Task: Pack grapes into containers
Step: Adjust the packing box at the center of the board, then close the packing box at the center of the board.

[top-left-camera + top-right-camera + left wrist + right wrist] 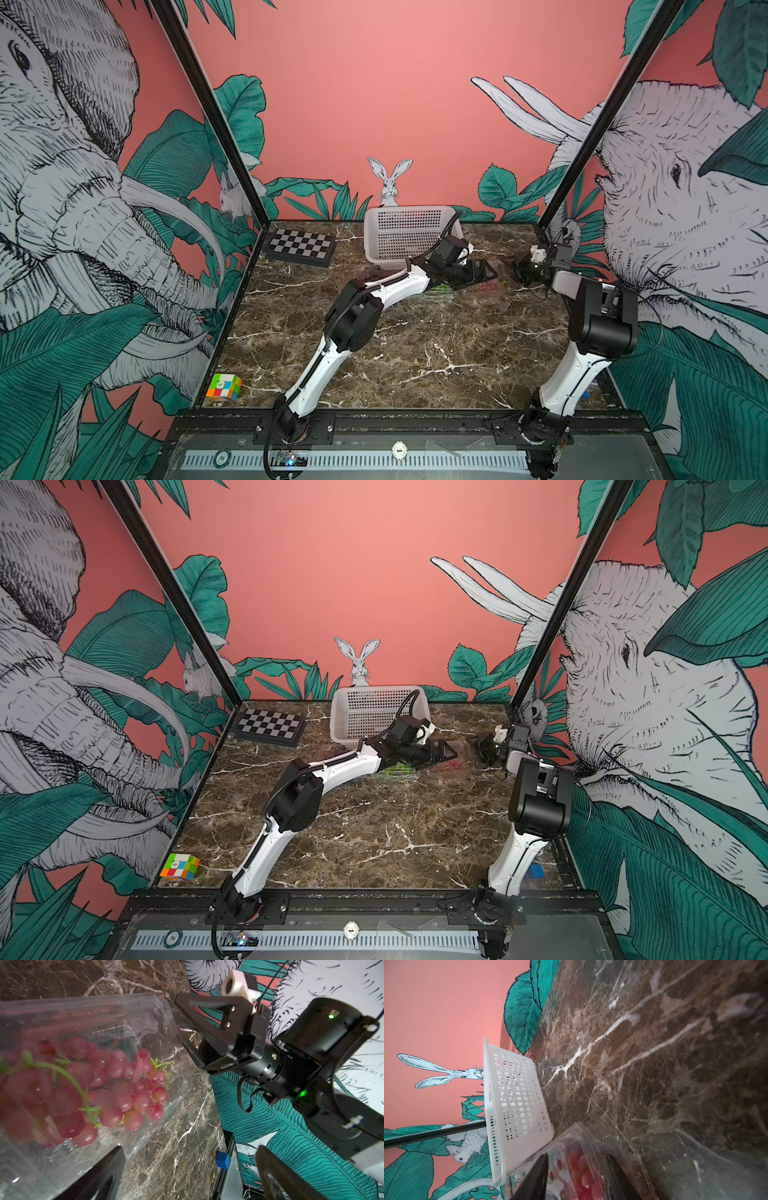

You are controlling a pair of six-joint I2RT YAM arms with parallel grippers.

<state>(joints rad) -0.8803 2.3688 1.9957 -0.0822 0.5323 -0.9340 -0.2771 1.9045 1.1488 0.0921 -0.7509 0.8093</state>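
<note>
Your left gripper (189, 1149) is standing with jaws spread wide, holding nothing, hovering just beside the clear rectangular plastic punnet (83, 1007). Your right gripper (576, 1156) is straddling that punnet's far end with jaws partly apart; can't tell if they're pinching it. The bunch of glossy red grapes (116, 1084) is lying inside the punnet, right of centre in both top views, between your two grippers. The white perforated plastic basket (409, 232) is sitting just behind, upper centre of the brown marble table (415, 353). A multicoloured puzzle cube (224, 386) is resting lower left.
</note>
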